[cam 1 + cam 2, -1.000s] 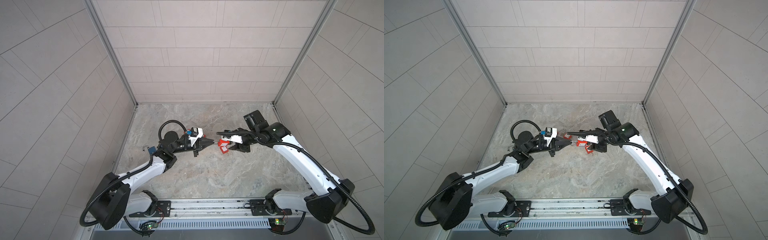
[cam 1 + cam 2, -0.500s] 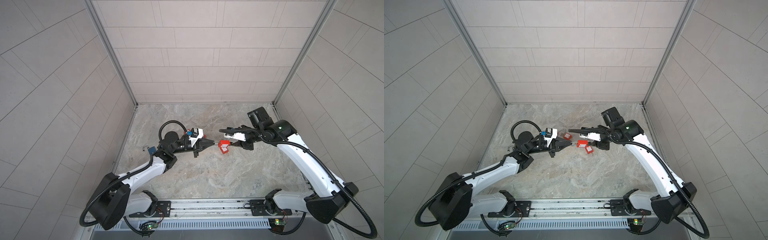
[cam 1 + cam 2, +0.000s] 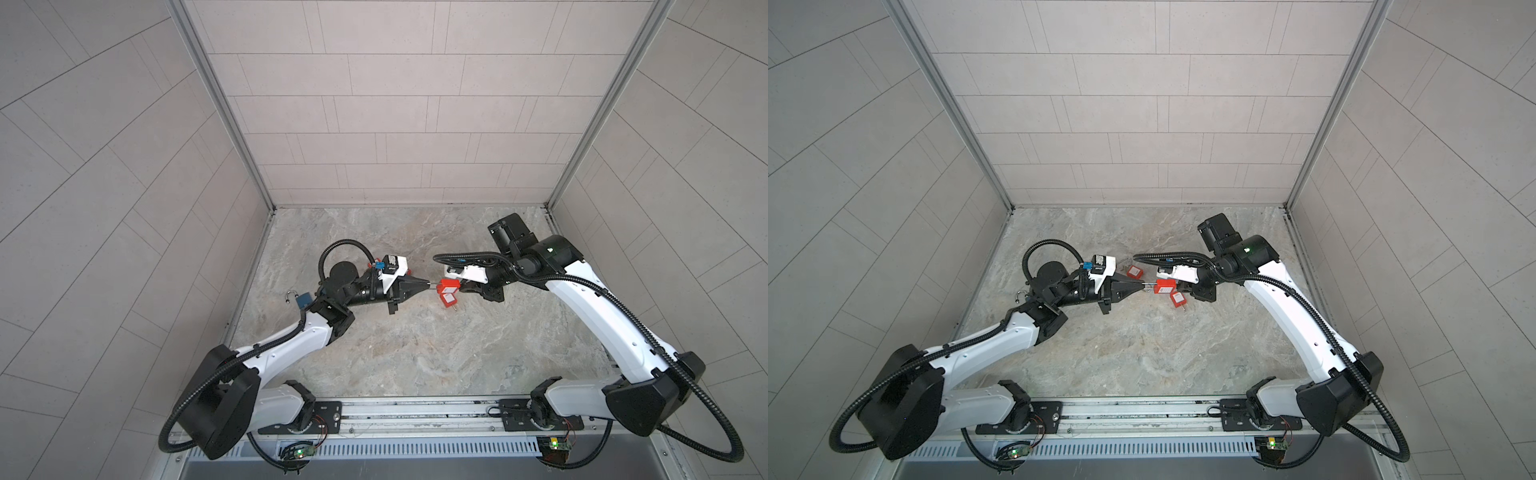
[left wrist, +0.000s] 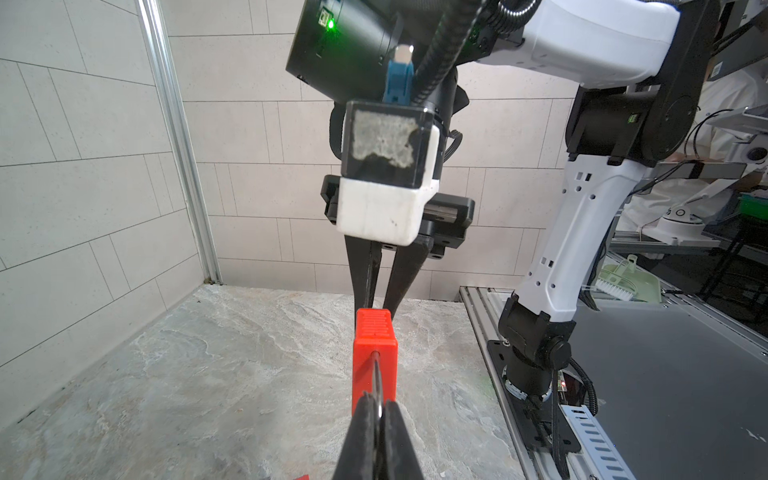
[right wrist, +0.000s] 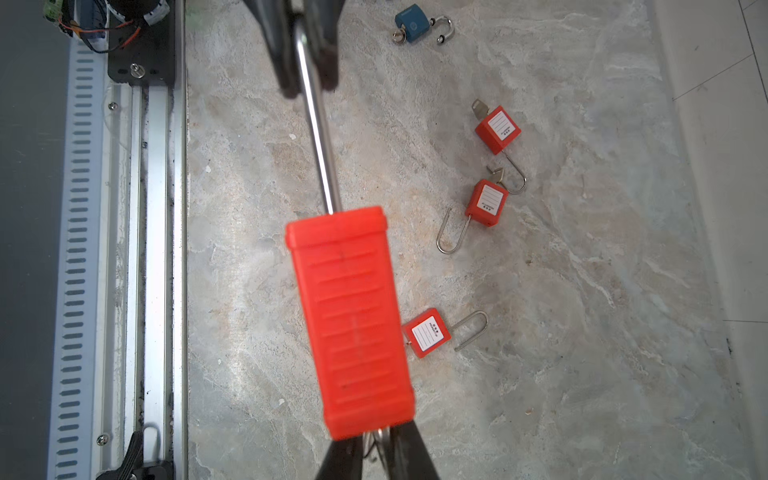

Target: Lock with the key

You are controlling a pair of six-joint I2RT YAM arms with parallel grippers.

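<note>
Left wrist view: the left gripper (image 4: 376, 411) has its jaws together, clamped on the steel shackle (image 4: 376, 374) of the red lock (image 4: 374, 353). The lock is held in the air, clear of the floor (image 4: 208, 395). The right gripper (image 4: 379, 303) stands at the lock's far end, jaws nearly together. Right wrist view: a metal key (image 5: 376, 442) protrudes from the end of the lock opposite the shackle. It sits between the right gripper's fingers (image 5: 340, 457); whether they press on it cannot be told. In both top views the lock lies roughly level between the two grippers, near the middle of the floor, shackle toward the left arm. Three spare locks (image 5: 486, 202), also red, lie on the floor, apart from the held one. A blue lock (image 5: 411, 23) lies farther off, beside the left arm.
</note>
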